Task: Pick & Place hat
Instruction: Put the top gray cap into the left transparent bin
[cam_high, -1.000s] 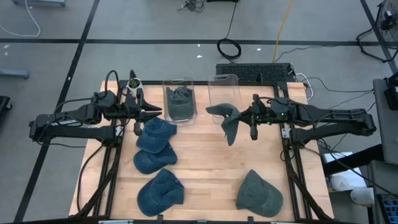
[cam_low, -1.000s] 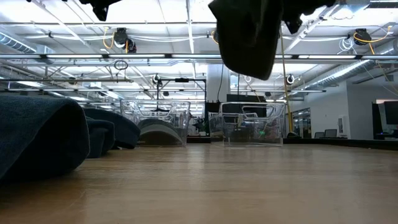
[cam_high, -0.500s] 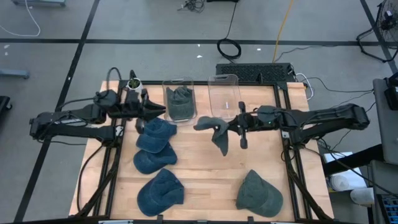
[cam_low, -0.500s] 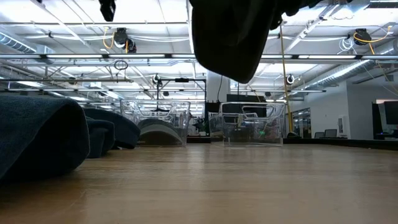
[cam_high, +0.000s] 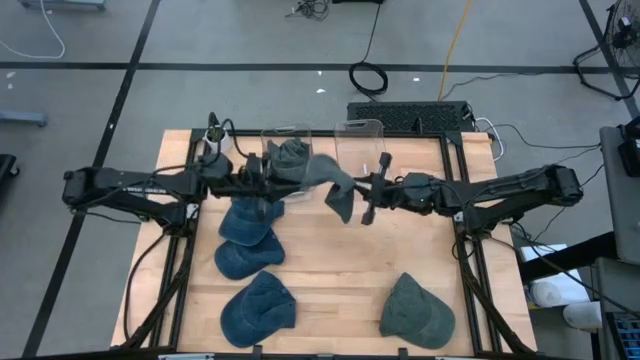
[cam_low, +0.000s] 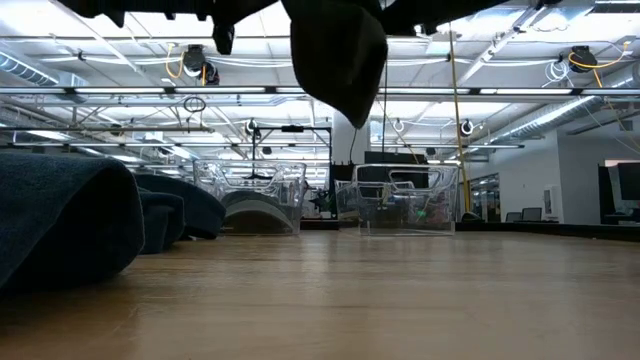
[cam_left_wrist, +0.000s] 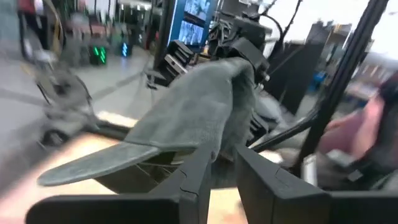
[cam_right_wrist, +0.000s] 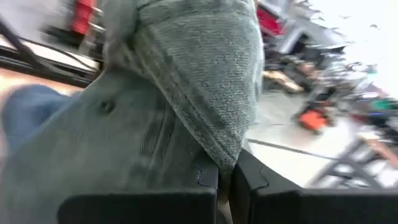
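A grey-green hat (cam_high: 325, 175) hangs in the air between the two arms, just in front of the two clear bins; in the low view the hat (cam_low: 335, 50) hangs high above the table. My right gripper (cam_high: 358, 195) is shut on it from the table's right. My left gripper (cam_high: 268, 187) reaches in from the left, open; in its wrist view the left gripper (cam_left_wrist: 221, 158) stands with a finger on either side of the hat's lower edge (cam_left_wrist: 217, 146). The left bin (cam_high: 288, 160) holds another hat. My right gripper pinches a fold of the hat's fabric (cam_right_wrist: 221, 149) between its two fingers, coming level from the table's right. The hat is lifted clear and droops below and past the fingers, its brim (cam_left_wrist: 93, 165) pointing away. My left gripper's open fingers flank the hat's lower edge; whether they touch it, I cannot tell.
Three blue hats (cam_high: 250, 215) (cam_high: 248, 258) (cam_high: 258, 305) lie on the table's left half, and a second grey-green hat (cam_high: 415, 310) lies near the right front. The right clear bin (cam_high: 360, 150) stands beside the left one at the far edge. Bare wood (cam_high: 340, 270) shows in the middle.
My right gripper has carried the hanging hat toward the table's left and slightly toward the far edge, staying shut on it. My left arm has stretched toward the right, from beside the left bin to the hat.
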